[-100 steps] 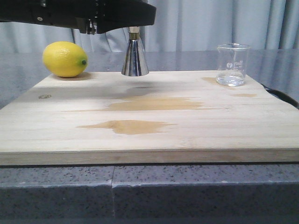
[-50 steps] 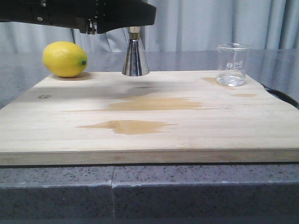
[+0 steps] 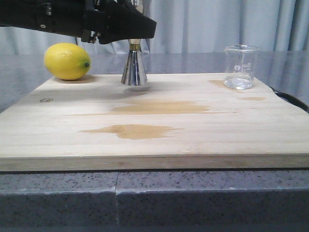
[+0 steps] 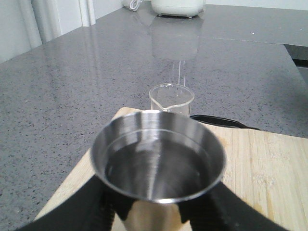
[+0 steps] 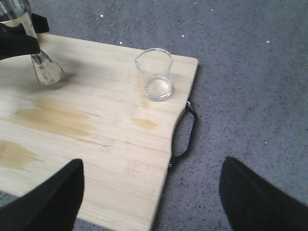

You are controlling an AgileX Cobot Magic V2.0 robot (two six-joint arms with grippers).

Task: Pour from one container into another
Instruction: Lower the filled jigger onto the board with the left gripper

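While left fingers [image 3: 133,36] clamp one jigger [image 3: 133,70], right fingers [image 5: 149,199] spread.

My wooden board [image 3: 203,140] fills the middle of the frame on a grey speckled counter [image 3: 193,198]. A lemon [image 3: 67,61] sits upper left, a glass beaker [image 3: 240,66] upper right.

Yellow lemon [image 3: 67,61]; shiny steel jigger [image 3: 133,70], gold band; clear beaker [image 3: 240,66], white markings.

Grey speckled countertop [image 3: 203,193]; pale pleated curtains [image 3: 217,24] behind.
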